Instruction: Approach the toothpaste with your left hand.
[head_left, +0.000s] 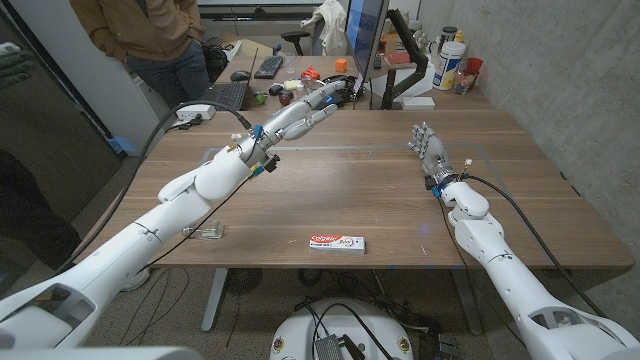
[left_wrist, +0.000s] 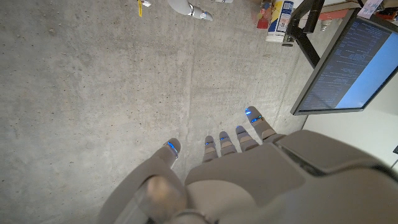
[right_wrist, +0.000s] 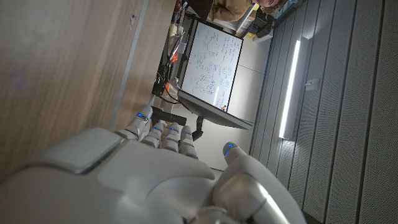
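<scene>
The toothpaste is a white and red box lying flat near the table's front edge, about mid-width. My left hand is raised far from it, stretched toward the table's back with its fingers extended and apart, holding nothing. In the left wrist view that left hand points at a concrete wall. My right hand is held edge-down above the right side of the table, fingers level toward the back and empty. The same right hand shows beside the wood in the right wrist view.
A small clear block lies by the front left edge. A monitor on a black stand, a keyboard and small items line the back of the table. A person stands behind at the back left.
</scene>
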